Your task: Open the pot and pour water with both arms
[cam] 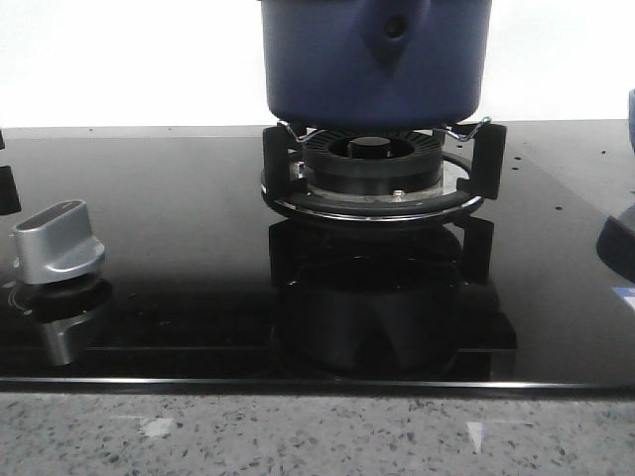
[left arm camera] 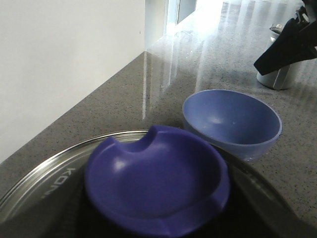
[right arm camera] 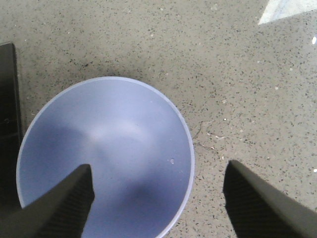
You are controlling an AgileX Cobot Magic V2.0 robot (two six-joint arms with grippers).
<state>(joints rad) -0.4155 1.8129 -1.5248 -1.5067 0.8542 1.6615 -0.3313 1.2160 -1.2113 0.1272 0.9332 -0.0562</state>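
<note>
Kitchen, gas hob [cam: 372, 169], speckled stone counter [cam: 317, 436]

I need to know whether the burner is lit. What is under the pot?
The pot sits on black supports over a round black burner; no flame shows. The pot's top is out of view.

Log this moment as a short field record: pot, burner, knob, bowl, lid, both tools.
pot: dark blue, sitting on the burner stand
burner: black, on a glossy black cooktop, no flame seen
knob: silver, at the cooktop's left
bowl: light blue, empty, on the speckled counter
lid: glass with metal rim and blue knob, close under the left wrist camera, beside the bowl
left tool: fingers on both sides of the lid's knob
right tool: open, above the bowl's rim, holding nothing
</note>
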